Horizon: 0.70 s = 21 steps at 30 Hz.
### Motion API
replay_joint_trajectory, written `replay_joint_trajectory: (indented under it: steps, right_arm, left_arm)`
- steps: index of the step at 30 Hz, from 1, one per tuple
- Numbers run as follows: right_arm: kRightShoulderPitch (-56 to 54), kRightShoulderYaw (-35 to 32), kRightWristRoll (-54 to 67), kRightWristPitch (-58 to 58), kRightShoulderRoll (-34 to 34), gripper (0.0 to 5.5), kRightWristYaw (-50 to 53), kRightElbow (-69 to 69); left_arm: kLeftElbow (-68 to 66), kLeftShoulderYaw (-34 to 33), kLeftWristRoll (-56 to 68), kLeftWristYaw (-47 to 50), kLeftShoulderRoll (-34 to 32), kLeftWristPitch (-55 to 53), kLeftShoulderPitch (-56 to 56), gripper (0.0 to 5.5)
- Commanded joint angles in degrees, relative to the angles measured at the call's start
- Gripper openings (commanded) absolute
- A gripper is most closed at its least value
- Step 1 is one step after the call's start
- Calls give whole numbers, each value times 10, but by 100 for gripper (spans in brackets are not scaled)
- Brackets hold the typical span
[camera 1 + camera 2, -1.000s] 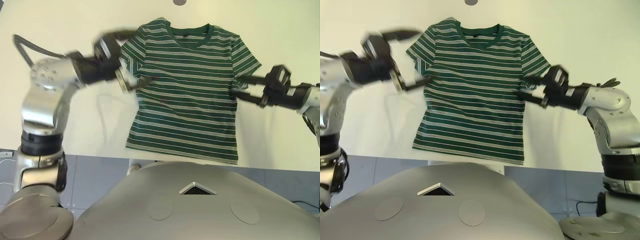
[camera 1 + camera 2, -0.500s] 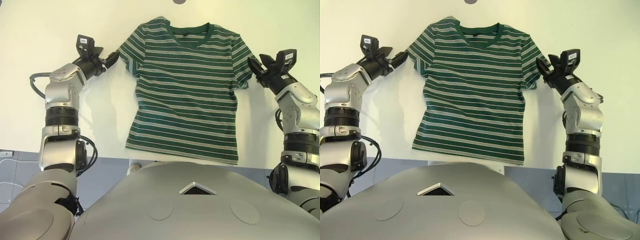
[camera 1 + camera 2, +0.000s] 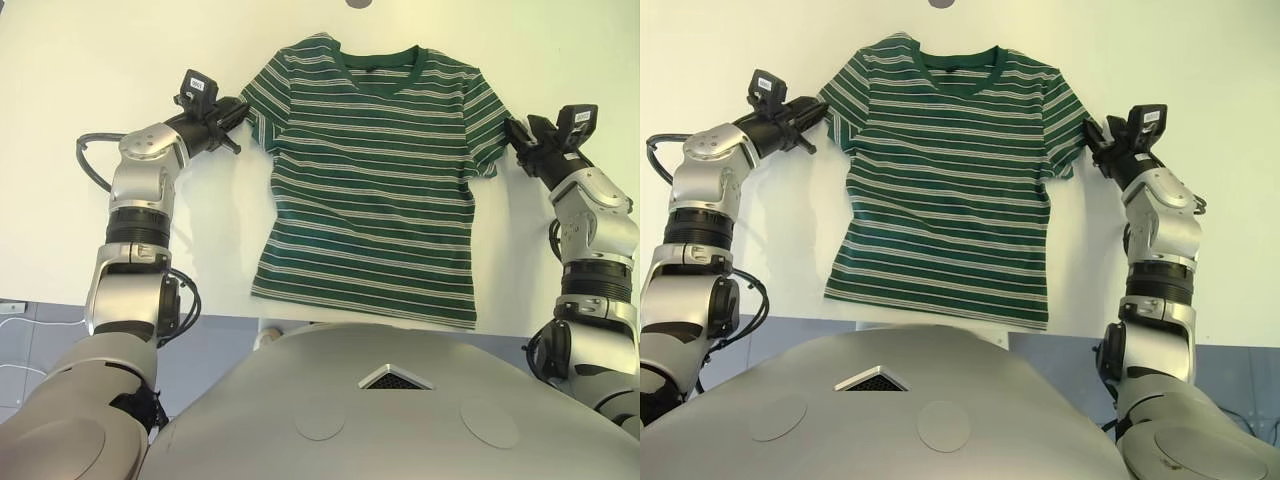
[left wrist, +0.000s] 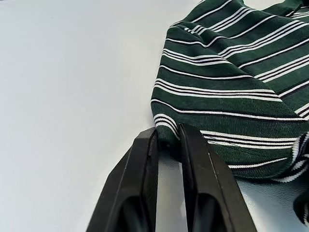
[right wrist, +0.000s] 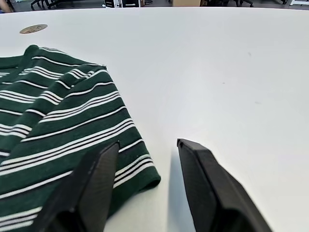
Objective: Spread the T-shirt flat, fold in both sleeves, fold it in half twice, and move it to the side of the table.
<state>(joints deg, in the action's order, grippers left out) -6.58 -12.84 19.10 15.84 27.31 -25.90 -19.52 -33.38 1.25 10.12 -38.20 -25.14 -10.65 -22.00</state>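
Observation:
A green T-shirt with white stripes lies spread on the white table, collar at the far side, hem near the front edge. My left gripper is at the outer edge of the left sleeve. In the left wrist view its fingers stand close together, pinching the sleeve's hem. My right gripper is open at the outer edge of the right sleeve. In the right wrist view the sleeve's corner lies between the spread fingers.
A small grey disc lies at the table's far edge behind the collar. Bare table surface runs to the left and right of the shirt. The table's front edge passes just below the shirt's hem, with grey floor beyond.
Both arms swung from the shirt's sides down to the sleeves. Since half a second ago the left gripper has moved in onto the left sleeve's hem, and the right has edged slightly outward.

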Motion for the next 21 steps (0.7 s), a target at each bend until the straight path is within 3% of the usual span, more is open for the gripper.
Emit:
replay_joint_trajectory:
  steps: [1, 5, 7, 11, 15, 21]
  right_arm:
    - [-12, -15, 22, 36, 0, 225, -18, -6]
    - [-3, -9, 31, 67, -8, 225, -35, 6]
    - [2, -3, 24, 68, -10, 197, -31, 9]
    - [11, -11, 19, 74, -12, 105, -8, 21]
    - [22, -1, 21, 89, -22, 19, 3, 68]
    - [23, 12, 23, 152, -24, 0, 28, 155]
  left_arm:
    - [15, -30, 40, -17, 23, -26, -17, 4]
    - [72, -43, 75, -26, 41, -64, -23, 4]
    - [99, -42, 80, -22, 46, -78, -24, 0]
    - [141, 4, 51, -27, 54, -85, -27, 0]
    - [100, 29, 29, -5, 86, -87, -51, 0]
    - [111, 1, 92, -4, 137, -173, -68, 124]
